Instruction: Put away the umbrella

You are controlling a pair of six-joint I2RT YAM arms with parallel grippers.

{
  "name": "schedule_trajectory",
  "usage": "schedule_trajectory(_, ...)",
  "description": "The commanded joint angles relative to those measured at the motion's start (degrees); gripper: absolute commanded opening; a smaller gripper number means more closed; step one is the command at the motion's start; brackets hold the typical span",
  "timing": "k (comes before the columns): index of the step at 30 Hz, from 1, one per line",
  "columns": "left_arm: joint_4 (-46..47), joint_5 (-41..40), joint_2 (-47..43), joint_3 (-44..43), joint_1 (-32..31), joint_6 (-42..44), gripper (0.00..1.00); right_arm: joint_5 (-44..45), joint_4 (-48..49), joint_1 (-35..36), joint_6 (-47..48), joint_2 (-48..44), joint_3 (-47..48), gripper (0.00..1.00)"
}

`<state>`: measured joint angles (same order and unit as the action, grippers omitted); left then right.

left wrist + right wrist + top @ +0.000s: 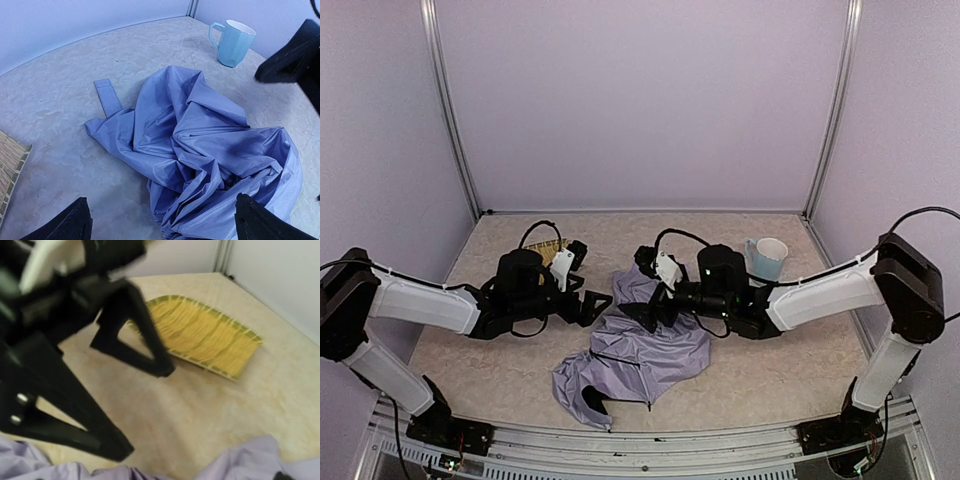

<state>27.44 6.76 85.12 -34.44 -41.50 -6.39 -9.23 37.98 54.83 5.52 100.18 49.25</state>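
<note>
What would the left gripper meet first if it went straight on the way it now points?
Most likely the umbrella: its crumpled canopy lies directly ahead of the open left gripper, apparently nearer than the blue mug.

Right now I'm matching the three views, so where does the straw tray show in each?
Top external: tray, left of centre toward the back, partly hidden.
Left wrist: tray, only a corner at the lower left edge.
Right wrist: tray, upper centre.
Shared landmark: umbrella, seen in all three.
</note>
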Motion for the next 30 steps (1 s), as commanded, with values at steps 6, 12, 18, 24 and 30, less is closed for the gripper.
schedule_trajectory(6,-6.48,-4.23,6.04,-3.18,0.67,0.12,0.89,18.51,-46.36,-2.19,-21.2,-18.06,3.14,0.98)
schedule_trajectory(12,-6.76,1.63,11.52,-5.57,0.27,1.25,0.87,8.58,-55.7,-2.25,-42.12,-22.94,-7.21,0.96)
schedule_trajectory(18,-7.47,3.39,15.09,-7.91,-2.23,2.77,0.89,0.95,-41.92,-1.54,-40.9,-19.78,-12.86,0.97)
schedule_trajectory(24,-5.1,-1.81,5.01,-3.17,0.92,-0.35,0.92,13.38,-67.58,-0.99,-22.95,-16.18,8.97,1.0)
schedule_trajectory(30,-1.96,-6.64,-8.76,3.21,4.63,-2.74,0.98,14.44,-80.23,-0.98,-8.56,-8.47,29.31,1.0)
